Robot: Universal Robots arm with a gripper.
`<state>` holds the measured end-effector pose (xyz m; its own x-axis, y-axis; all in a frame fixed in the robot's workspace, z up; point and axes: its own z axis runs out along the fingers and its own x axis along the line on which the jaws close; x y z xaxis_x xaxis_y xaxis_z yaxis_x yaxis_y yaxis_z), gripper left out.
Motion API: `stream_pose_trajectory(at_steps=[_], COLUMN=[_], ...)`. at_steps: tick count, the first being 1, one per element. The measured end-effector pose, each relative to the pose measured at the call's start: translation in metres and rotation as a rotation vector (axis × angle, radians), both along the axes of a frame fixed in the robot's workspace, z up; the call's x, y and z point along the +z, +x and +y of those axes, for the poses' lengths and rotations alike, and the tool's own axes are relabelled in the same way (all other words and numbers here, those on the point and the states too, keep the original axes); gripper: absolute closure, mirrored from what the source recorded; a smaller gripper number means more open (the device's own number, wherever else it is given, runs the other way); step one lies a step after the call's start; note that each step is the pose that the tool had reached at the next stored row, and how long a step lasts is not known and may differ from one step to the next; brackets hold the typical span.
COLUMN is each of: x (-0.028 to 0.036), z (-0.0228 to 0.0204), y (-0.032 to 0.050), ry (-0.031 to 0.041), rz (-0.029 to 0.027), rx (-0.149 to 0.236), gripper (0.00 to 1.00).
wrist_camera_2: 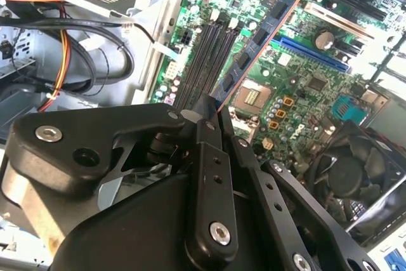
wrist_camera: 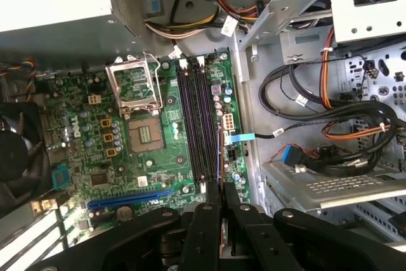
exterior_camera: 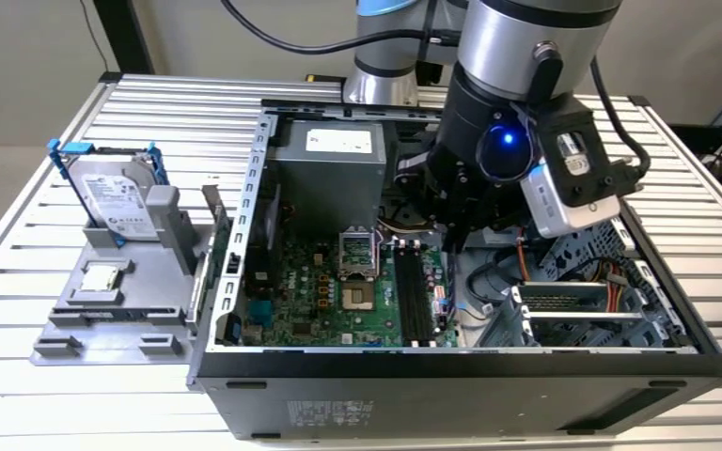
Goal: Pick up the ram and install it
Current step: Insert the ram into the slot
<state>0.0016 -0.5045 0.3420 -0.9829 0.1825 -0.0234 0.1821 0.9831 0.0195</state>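
Ribbed metal table carries an open computer case; inside, its motherboard lies beneath the gripper, jaws clamped tight on the ram, which juts out past them above the memory slots

Green motherboard, black slots, one blue slot. Dark ram with black chips, reddish edge. Black gripper. Silver hard drive, blue frame. Orange and black cables. Ribbed silver table.
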Motion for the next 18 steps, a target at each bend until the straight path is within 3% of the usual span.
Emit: stream_pose_trajectory(at_steps=[18], x=[-0.0051], z=[0.0002], y=[0.0001], ry=[0.0002], rz=[-0.0001], rx=[0.000], gripper=[1.00])
